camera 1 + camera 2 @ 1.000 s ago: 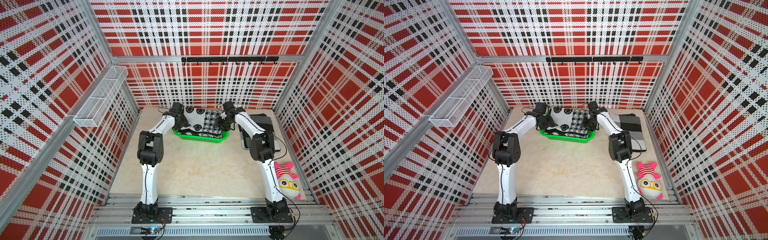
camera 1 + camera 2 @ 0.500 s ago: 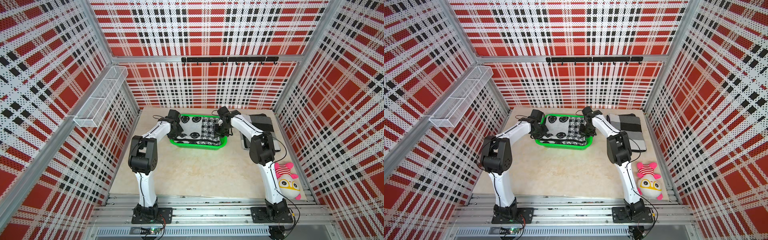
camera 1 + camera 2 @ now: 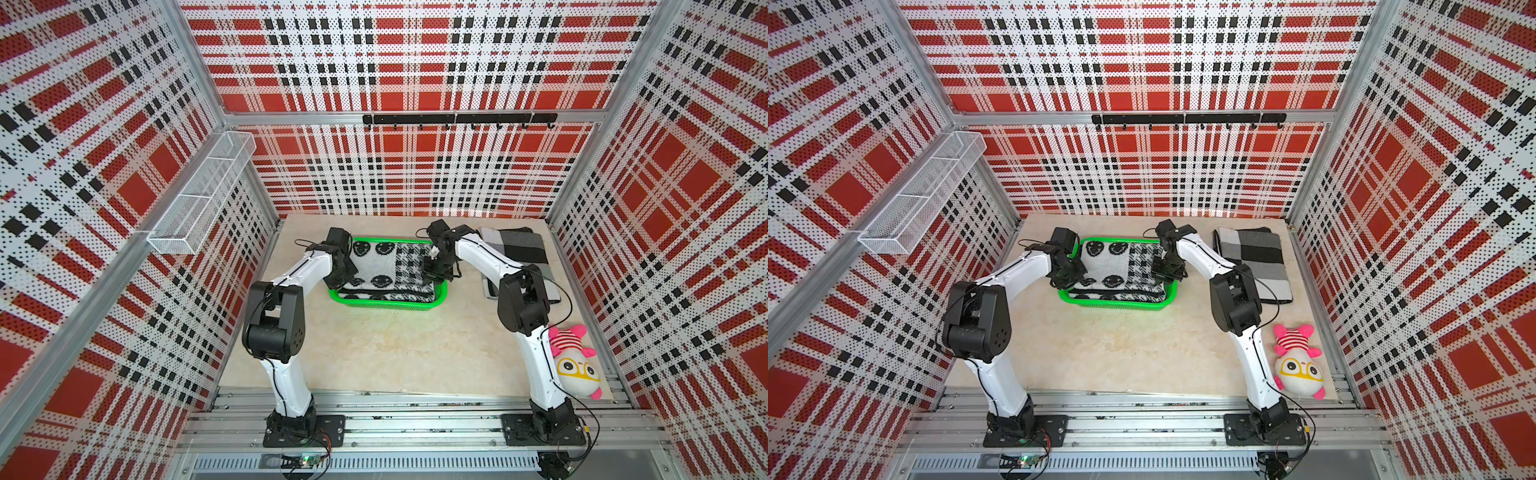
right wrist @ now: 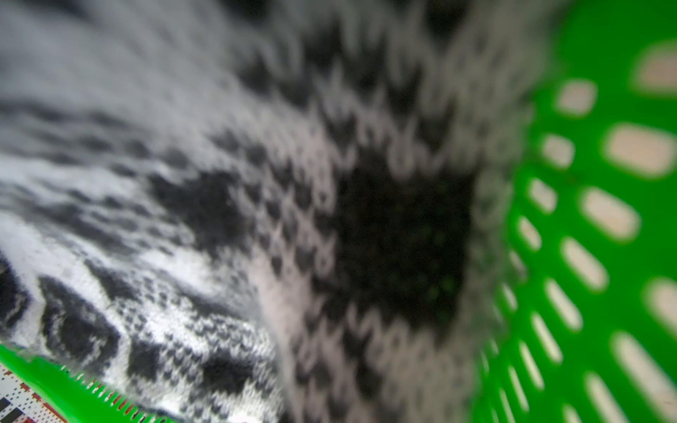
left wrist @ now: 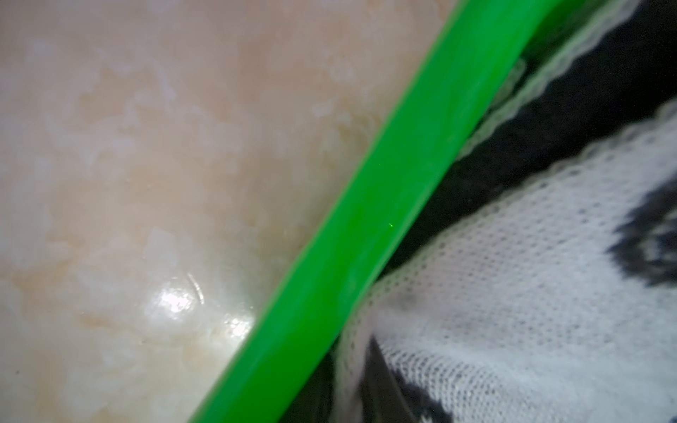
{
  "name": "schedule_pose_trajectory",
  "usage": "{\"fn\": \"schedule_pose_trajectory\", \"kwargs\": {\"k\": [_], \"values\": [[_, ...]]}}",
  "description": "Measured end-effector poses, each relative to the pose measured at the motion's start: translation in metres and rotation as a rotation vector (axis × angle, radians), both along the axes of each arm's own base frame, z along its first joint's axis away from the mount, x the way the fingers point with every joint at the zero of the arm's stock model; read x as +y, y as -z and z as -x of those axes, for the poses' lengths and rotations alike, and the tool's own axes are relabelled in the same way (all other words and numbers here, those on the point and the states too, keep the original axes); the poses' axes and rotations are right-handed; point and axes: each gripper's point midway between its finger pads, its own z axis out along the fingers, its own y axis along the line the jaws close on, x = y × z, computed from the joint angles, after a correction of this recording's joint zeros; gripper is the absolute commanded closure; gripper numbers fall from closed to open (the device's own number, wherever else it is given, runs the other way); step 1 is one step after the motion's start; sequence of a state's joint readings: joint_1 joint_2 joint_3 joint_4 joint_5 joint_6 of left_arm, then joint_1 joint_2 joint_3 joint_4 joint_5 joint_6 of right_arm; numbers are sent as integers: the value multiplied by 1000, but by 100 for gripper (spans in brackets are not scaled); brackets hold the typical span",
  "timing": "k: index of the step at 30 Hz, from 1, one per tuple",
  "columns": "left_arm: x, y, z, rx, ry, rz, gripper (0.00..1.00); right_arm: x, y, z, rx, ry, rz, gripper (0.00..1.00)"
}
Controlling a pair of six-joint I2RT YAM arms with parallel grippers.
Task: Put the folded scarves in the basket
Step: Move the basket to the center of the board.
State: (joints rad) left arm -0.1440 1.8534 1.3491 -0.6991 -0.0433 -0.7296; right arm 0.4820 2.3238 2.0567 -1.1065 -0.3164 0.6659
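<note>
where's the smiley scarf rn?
In both top views the smiley scarf lies inside the green basket at the far middle of the table, with the grey checked cloth to its right.

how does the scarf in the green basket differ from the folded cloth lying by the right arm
Place: the smiley scarf lies inside the green basket; the grey cloth lies straight on the table.
Pattern: the smiley scarf shows black faces and fine houndstooth checks; the grey cloth has big grey, black and white blocks.
Both are folded into flat rectangles.
</note>
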Motion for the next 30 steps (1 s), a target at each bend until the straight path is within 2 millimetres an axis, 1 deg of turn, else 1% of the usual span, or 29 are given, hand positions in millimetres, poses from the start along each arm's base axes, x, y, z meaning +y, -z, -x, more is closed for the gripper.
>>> {"fn": "schedule_pose_trajectory", "kwargs": {"k": [4,12,14,15,19,21,25,28,30], "values": [[12,3,15,14,-24,-11,84,9,0,12,12,-42,-11,86],[31,3,36,21,-67,-50,82,27,-5,36,43,-141,-30,77],[36,0,42,18,-79,-59,81,32,-6,41,52,-155,-37,70],[38,-1,45,14,-85,-62,79,34,-7,43,54,-162,-40,65],[42,-10,53,-7,-102,-59,69,42,-13,47,47,-191,-64,50],[44,-16,54,-21,-112,-60,62,43,-20,50,47,-195,-74,45],[54,-27,54,-51,-145,-77,53,41,-41,54,29,-196,-89,42],[63,-36,57,-67,-176,-92,50,35,-58,58,6,-189,-89,42],[69,-44,59,-81,-201,-108,48,25,-69,61,-13,-170,-63,42]]}}
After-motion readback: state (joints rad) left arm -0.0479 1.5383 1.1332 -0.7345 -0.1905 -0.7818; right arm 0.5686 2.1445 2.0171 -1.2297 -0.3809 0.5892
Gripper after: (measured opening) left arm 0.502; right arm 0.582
